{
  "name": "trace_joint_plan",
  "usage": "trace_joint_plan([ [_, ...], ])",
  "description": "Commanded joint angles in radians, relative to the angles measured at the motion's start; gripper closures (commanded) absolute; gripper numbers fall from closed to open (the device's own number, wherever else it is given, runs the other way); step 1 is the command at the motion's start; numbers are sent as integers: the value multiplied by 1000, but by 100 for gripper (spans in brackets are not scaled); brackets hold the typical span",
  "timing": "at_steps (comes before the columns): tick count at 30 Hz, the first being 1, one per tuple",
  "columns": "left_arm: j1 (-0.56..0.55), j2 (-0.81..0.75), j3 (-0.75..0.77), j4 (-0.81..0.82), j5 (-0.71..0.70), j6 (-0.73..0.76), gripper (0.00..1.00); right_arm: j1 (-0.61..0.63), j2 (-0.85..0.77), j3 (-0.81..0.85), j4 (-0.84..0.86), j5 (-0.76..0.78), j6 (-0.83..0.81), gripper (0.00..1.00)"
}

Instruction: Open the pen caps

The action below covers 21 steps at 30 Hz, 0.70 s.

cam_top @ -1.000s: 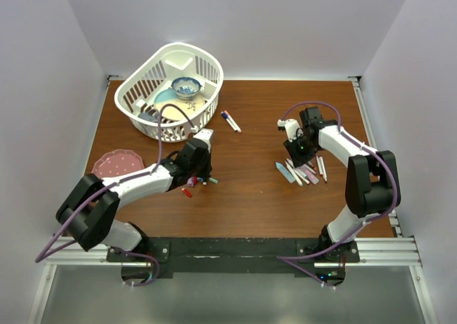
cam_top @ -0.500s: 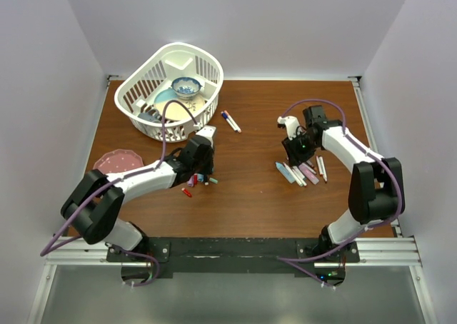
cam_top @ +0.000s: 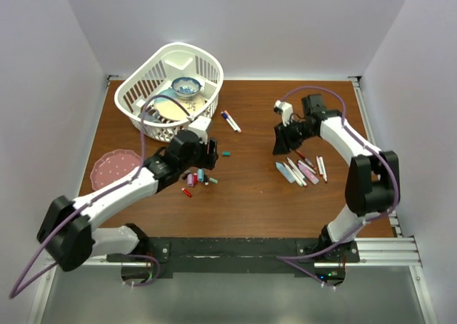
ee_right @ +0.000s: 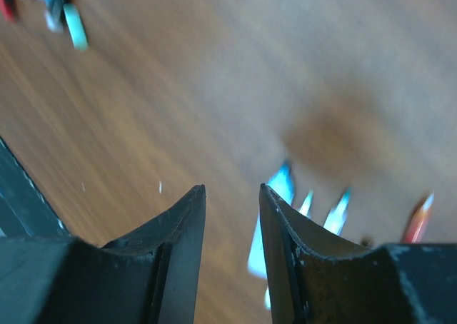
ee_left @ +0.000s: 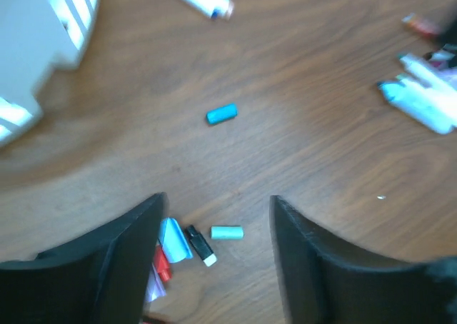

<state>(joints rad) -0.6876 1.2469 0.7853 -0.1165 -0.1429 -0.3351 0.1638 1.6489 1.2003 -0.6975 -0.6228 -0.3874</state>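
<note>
The left gripper (ee_left: 216,213) jaws stand wide apart, empty, above pen caps (ee_left: 221,114) on the tabletop (ee_left: 321,181). The right gripper (ee_right: 230,195) jaws gape narrowly, empty.

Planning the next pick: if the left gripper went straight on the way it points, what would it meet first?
Probably the bare tabletop beyond the pale teal cap seen in the gap of the open left gripper; a black cap lies just beside it. Height above the table is unclear.
</note>
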Motion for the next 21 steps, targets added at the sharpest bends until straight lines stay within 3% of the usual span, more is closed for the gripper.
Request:
trace_joint_plan([
  [1, 7, -191, 95, -47, -21, 91, 21, 35, 153, 223, 6, -86, 117, 59],
  [3, 10, -243, 118, -97, -49, 151, 16, 63, 262, 352, -23, -19, 169, 58],
  [6, 13, -329, 115, -156, -92, 264, 16, 117, 394, 504, -22, 91, 277, 52],
  [11, 11, -472, -49, -86, -234, 331, 14, 180, 503, 639, 94, 214, 439, 48],
  [14, 13, -544, -144, 1, -181, 373, 11, 215, 564, 718, 108, 305, 455, 46],
  [21, 63, -526, -136, -11, -170, 367, 11, 263, 729, 932, 53, 439, 453, 46],
])
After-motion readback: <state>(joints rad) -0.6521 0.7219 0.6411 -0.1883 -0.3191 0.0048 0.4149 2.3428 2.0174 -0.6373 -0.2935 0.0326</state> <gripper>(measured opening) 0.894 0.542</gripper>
